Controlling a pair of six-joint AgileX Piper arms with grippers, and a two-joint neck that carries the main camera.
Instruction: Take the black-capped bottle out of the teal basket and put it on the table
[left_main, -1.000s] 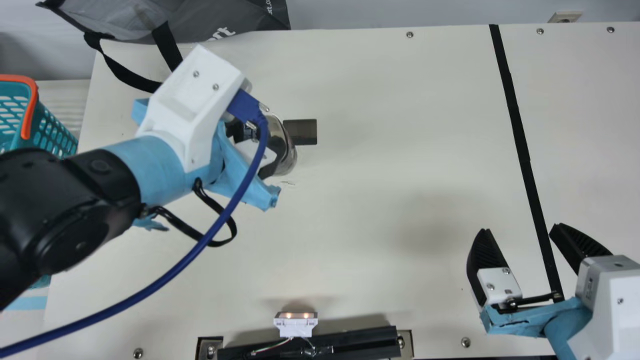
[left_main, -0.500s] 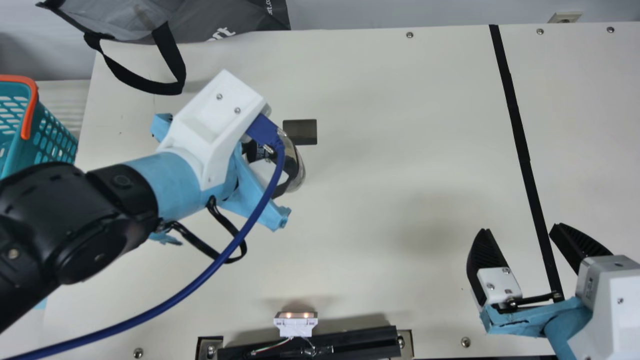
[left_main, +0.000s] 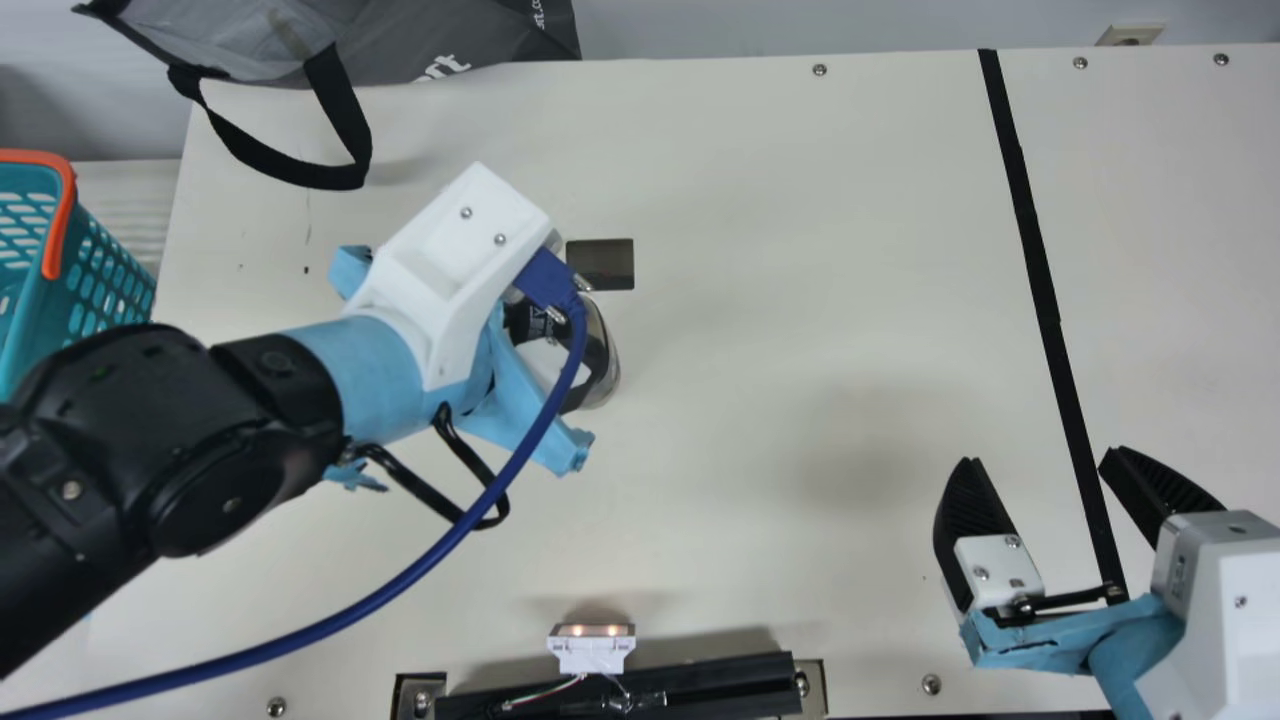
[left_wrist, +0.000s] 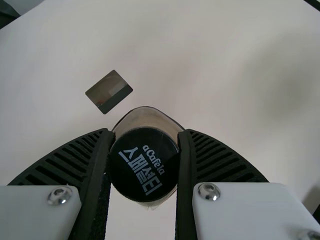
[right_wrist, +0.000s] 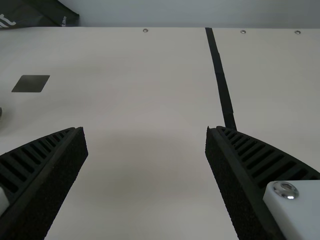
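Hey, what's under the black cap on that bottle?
Part of the bottle's clear body peeks out past the black cap; whatever lies directly beneath the cap is covered, so I can't tell.

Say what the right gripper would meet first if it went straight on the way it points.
Most likely the table: the right gripper seems to slant down toward its surface, with nothing visible between. Its height is hard to judge, so where it would touch is uncertain.

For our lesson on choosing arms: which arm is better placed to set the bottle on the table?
Left, I'd judge: the left gripper grips the black-capped bottle over the table. The right gripper stands open and empty, off to the side.
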